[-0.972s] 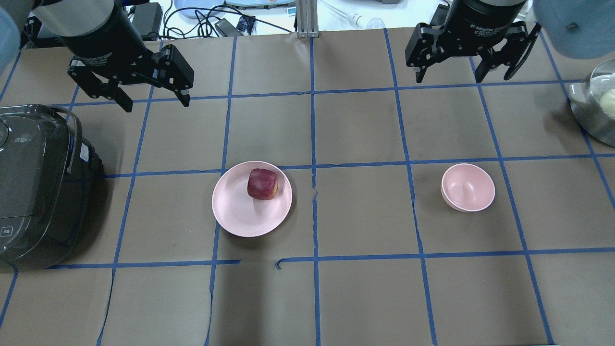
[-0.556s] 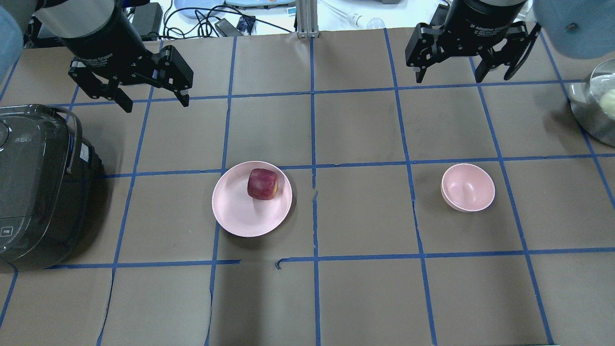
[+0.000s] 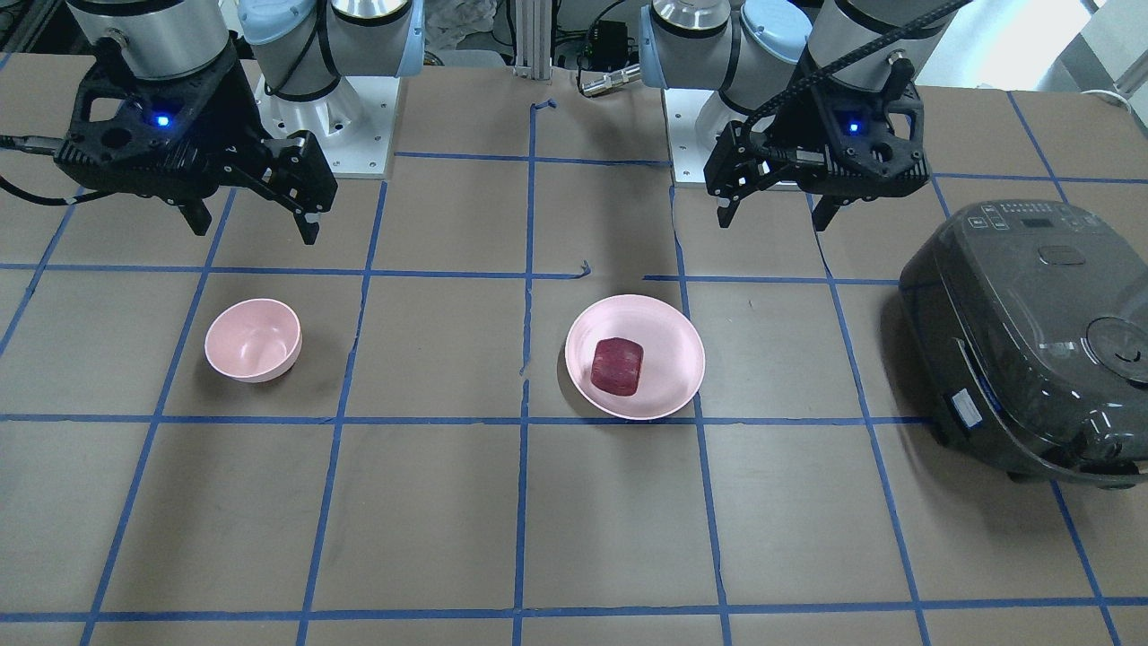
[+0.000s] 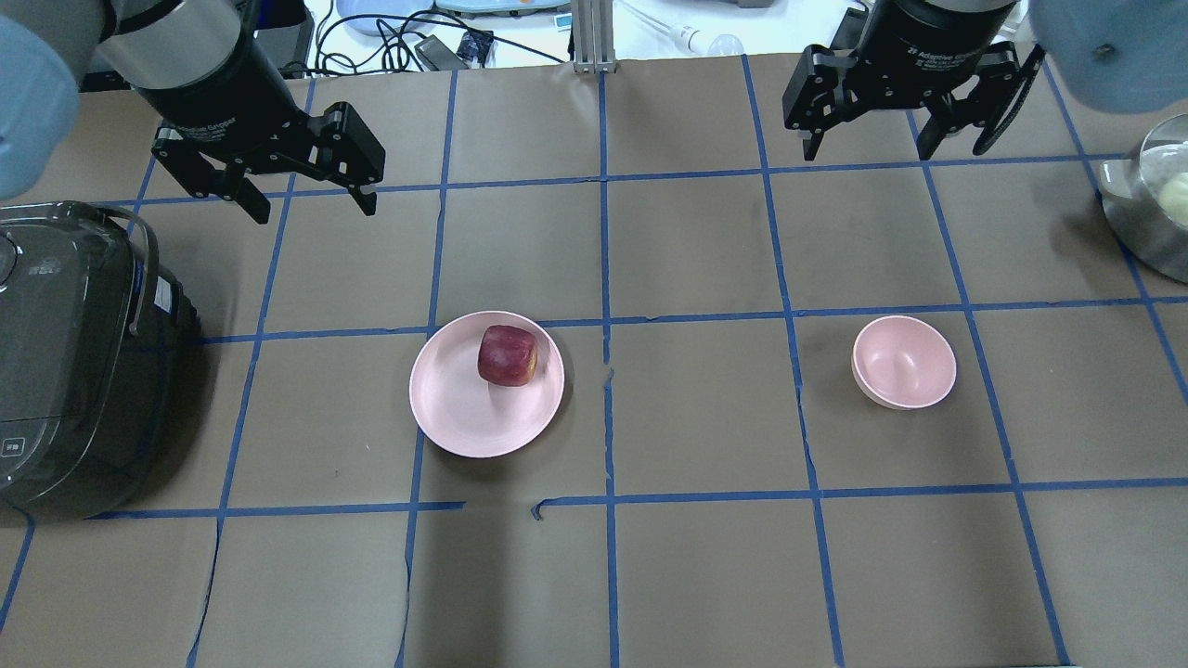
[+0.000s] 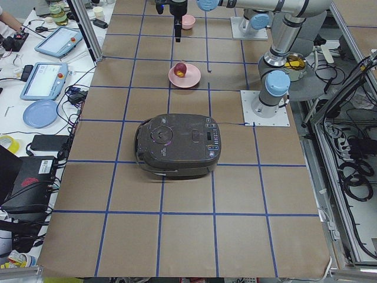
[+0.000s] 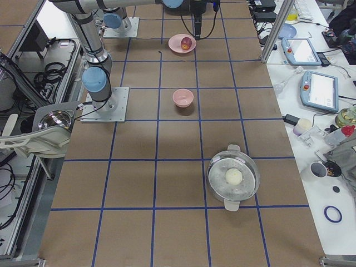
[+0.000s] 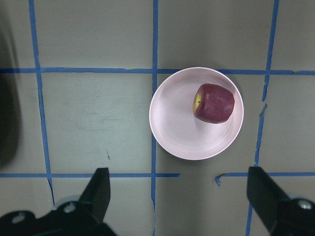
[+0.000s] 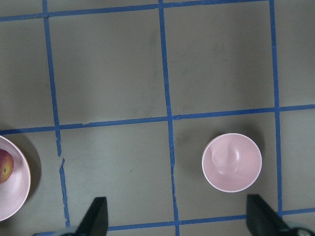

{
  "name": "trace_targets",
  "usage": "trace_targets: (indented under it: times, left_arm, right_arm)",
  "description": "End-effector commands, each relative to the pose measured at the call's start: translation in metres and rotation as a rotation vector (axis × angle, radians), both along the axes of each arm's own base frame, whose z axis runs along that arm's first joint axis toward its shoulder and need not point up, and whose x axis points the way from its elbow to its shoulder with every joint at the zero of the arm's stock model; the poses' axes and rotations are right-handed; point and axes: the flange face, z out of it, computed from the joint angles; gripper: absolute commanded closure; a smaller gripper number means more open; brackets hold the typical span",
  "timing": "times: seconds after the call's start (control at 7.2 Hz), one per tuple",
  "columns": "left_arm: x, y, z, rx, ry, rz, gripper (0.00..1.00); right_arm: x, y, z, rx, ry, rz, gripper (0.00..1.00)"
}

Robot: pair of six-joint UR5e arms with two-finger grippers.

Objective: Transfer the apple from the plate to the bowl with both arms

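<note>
The dark red apple point(image 4: 508, 355) point(image 3: 617, 366) point(image 7: 214, 103) lies on the wide pink plate point(image 4: 455, 417) point(image 3: 668, 345) point(image 7: 172, 123), toward its far right side in the overhead view. The small pink bowl point(image 4: 904, 362) point(image 3: 253, 340) point(image 8: 232, 162) stands empty to the right. My left gripper point(image 4: 311, 197) point(image 3: 773, 208) hangs open and empty, high above the table, back and left of the plate. My right gripper point(image 4: 868, 147) point(image 3: 253, 224) hangs open and empty, high behind the bowl.
A dark grey rice cooker point(image 4: 70, 353) point(image 3: 1031, 332) stands at the left edge, next to the left arm. A steel pot point(image 4: 1151, 209) point(image 6: 233, 177) with a pale round thing inside sits at the right edge. Blue tape lines grid the brown table.
My left gripper has come down a little. The right gripper, apple, plate and bowl have not moved.
</note>
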Motion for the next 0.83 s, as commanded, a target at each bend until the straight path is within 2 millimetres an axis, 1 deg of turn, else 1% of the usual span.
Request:
trace_targets:
  times: [0.0, 0.14, 0.28, 0.42, 0.56, 0.69]
  left_arm:
    - [-0.014, -0.003, -0.022, 0.023, 0.008, -0.023, 0.07]
    - [-0.039, 0.004, -0.030, 0.007, -0.001, -0.066, 0.07]
    - [-0.052, 0.002, -0.042, -0.027, 0.007, -0.010, 0.07]
    - [-0.053, -0.001, -0.056, -0.052, 0.012, 0.004, 0.06]
    - [-0.053, 0.000, -0.085, -0.025, 0.009, 0.013, 0.06]
    - [-0.053, 0.005, -0.125, -0.014, 0.006, 0.013, 0.06]
  right_arm:
    - [0.000, 0.000, 0.001, -0.003, 0.000, 0.000, 0.00]
    - [0.000, 0.000, 0.001, -0.003, 0.000, 0.000, 0.00]
    - [0.000, 0.000, 0.001, -0.003, 0.000, 0.000, 0.00]
    - [0.000, 0.000, 0.001, -0.002, 0.000, 0.000, 0.00]
    - [0.000, 0.000, 0.001, -0.002, 0.000, 0.000, 0.00]
    - [0.000, 0.000, 0.001, -0.002, 0.000, 0.000, 0.00]
